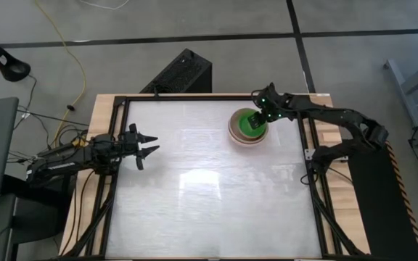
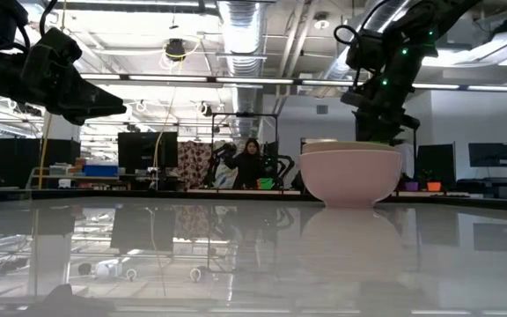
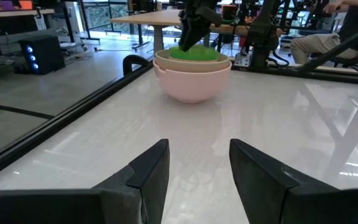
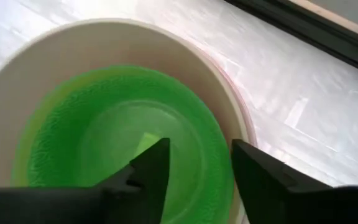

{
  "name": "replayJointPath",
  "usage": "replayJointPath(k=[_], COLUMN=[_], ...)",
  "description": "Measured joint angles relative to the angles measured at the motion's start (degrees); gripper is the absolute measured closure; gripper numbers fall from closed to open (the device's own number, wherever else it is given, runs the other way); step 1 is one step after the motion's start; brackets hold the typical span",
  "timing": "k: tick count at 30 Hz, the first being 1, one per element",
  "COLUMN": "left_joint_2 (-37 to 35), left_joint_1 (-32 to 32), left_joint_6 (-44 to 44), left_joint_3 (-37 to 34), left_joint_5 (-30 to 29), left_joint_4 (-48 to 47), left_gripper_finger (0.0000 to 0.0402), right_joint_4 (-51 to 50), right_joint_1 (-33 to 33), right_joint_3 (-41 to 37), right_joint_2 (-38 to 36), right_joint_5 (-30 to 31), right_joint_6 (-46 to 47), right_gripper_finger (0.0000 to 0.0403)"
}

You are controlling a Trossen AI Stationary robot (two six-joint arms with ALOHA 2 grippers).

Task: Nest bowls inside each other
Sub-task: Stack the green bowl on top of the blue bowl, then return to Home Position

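Three bowls stand nested at the table's far right. A bright green bowl (image 4: 104, 137) sits inside a cream-beige bowl (image 4: 55, 56), and that one sits in a pink bowl (image 3: 194, 84) whose base rests on the table. My right gripper (image 4: 199, 168) hangs open over the stack, slanting down from the right, one finger over the green bowl's hollow and one over its right rim. At the left edge my left gripper (image 1: 147, 145) waits open and level, well above the table, pointing at the stack. My right gripper stands astride the green bowl's right rim (image 4: 219, 155), one finger inside the hollow and one outside, coming from above and from the right. Whether either finger touches the rim, I cannot tell. The green bowl rests in the cream-beige bowl.
A dark frame (image 1: 307, 156) runs around the white tabletop, close behind and to the right of the stack. Bare tabletop (image 1: 209, 196) stretches from the stack toward the left and near edges. A person shows in the room far behind the table.
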Motion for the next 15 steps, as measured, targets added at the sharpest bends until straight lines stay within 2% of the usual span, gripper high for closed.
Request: replayJointPath(k=[6, 10, 15], left_joint_2=[0.0, 0.0, 0.0], left_joint_1=[0.0, 0.0, 0.0], left_joint_6=[0.0, 0.0, 0.0], left_joint_3=[0.0, 0.0, 0.0], left_joint_5=[0.0, 0.0, 0.0], left_joint_4=[0.0, 0.0, 0.0], left_gripper_finger=[0.0244, 0.0244, 0.0244], right_joint_4=[-2.8, -5.8, -3.5], right_joint_1=[-0.1, 0.4, 4.3], right_joint_3=[1.9, 6.1, 10.0], right_joint_2=[0.0, -0.1, -0.2], right_joint_5=[1.9, 5.2, 5.1], right_joint_6=[-0.4, -1.8, -1.8], right_gripper_finger=[0.0172, 0.0172, 0.0177])
